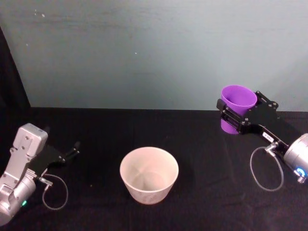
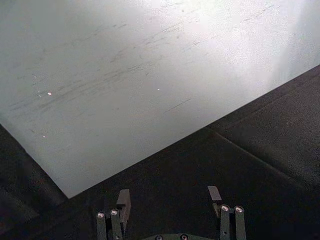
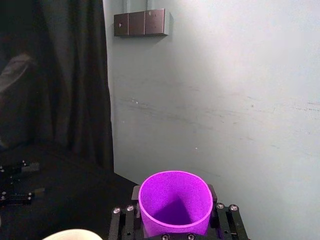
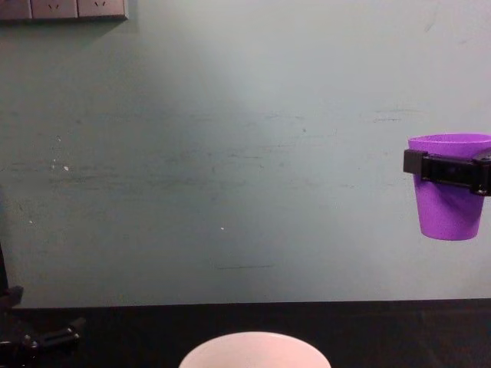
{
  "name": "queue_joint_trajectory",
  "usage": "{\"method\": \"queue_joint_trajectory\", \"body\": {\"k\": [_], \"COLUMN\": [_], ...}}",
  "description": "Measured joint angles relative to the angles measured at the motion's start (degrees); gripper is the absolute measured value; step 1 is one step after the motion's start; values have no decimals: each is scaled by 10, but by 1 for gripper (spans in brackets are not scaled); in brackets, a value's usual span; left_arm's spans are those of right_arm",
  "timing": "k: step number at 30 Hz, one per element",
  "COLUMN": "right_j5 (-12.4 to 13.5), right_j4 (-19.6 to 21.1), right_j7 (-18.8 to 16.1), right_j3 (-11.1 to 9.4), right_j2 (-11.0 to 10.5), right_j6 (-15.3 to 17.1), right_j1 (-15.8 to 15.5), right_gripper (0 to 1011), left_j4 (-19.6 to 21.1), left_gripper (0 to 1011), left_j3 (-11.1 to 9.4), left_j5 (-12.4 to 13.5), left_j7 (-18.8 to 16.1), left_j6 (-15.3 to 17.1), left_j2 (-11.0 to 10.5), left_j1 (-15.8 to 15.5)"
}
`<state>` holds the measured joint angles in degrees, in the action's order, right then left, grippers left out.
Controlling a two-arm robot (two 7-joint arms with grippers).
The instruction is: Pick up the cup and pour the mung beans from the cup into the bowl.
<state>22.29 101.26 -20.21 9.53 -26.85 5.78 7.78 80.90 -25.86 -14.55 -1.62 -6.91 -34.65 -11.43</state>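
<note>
The right claw (image 1: 240,111) is clamped on the cup (image 1: 238,98), one black finger on each side of the purple wall just under the rim, at the right of the head view. In the chest view the cup (image 4: 449,211) hangs upright at the right edge of the frame, well above the tabletop and against the pale green wall (image 4: 230,153), with the right claw (image 4: 449,170) crossing it as a dark band near the top. The right wrist view looks down into the cup (image 3: 175,200), held in the right claw (image 3: 174,194); what shows of its inside is plain purple. The bowl (image 1: 144,190) stands on the black tabletop (image 1: 96,130) at the lower middle of the head view, mouth up, well apart from the cup and lower than it. Its rim (image 4: 255,349) rises into the bottom middle of the chest view, and an edge of it (image 3: 72,234) shows at the bottom left of the right wrist view. The left claw (image 1: 70,153) rests low at the left of the head view, far from the bowl. In the left wrist view the left claw (image 2: 169,197) has its fingers apart with nothing between them, over the dark tabletop.
</note>
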Motion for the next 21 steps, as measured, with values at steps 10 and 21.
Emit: {"method": "queue_joint_trajectory", "body": {"k": [10,21], "right_j5": [0,0], "right_j4": [0,0], "right_j7": [0,0], "right_j3": [0,0], "right_j2": [0,0], "right_j6": [0,0], "right_j1": [0,0], "right_gripper": [738,739], "left_j4": [0,0], "left_gripper": [1000,1000], "left_j3": [0,0], "left_j5": [0,0], "left_j7": [0,0], "left_j6": [0,0], "left_j2": [0,0], "left_j1": [0,0]}}
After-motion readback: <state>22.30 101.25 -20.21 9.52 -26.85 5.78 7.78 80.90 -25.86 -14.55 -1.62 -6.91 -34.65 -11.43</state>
